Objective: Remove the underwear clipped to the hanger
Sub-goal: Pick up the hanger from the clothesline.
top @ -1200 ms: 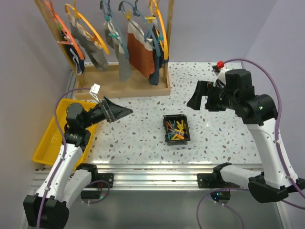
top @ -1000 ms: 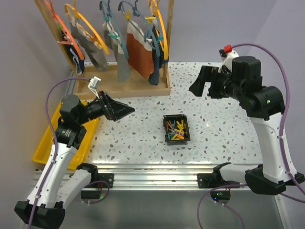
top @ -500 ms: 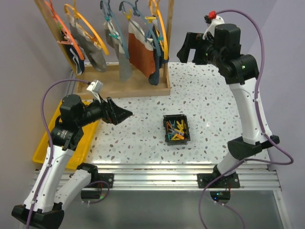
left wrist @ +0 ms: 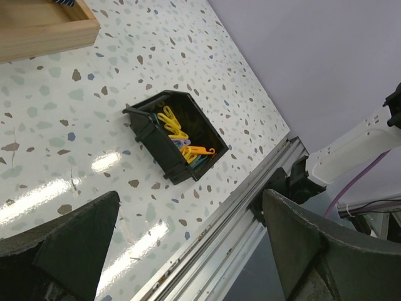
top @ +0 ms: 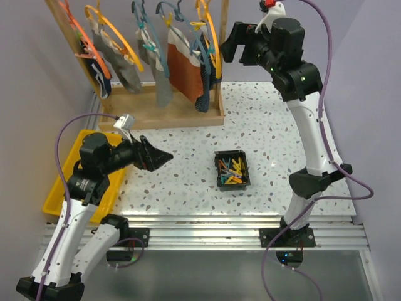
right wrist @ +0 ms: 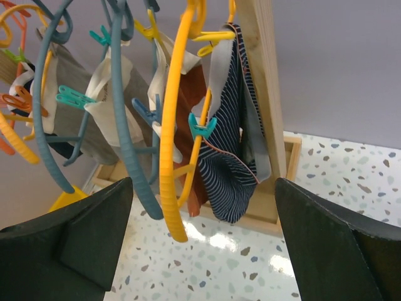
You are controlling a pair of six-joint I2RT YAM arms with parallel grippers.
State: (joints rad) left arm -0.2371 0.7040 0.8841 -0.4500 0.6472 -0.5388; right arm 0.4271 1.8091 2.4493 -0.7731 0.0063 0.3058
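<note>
Several pieces of underwear hang clipped to curved hangers on a wooden rack (top: 169, 114) at the back left. Among them are a rust-brown brief (top: 182, 72), a navy striped brief (top: 203, 88) and a grey brief (top: 164, 88). My right gripper (top: 235, 45) is open, raised just right of the rack. In the right wrist view it (right wrist: 203, 251) faces the navy striped brief (right wrist: 232, 163), which a teal clip (right wrist: 202, 125) pins to the yellow hanger (right wrist: 170, 125), with a gap between. My left gripper (top: 156, 157) is open and well above the table, holding nothing (left wrist: 188, 251).
A black bin (top: 232, 170) of colourful clips sits mid-table, also seen from the left wrist (left wrist: 172, 144). A yellow tray (top: 62, 188) lies at the left edge. The rack's wooden post (right wrist: 263, 94) stands right behind the striped brief. A blue hanger (right wrist: 125, 138) hangs beside the yellow one.
My right arm has risen and swung left, from over the table's right side to beside the rack's right end. The left arm has drawn back slightly. Both grippers stay open.
</note>
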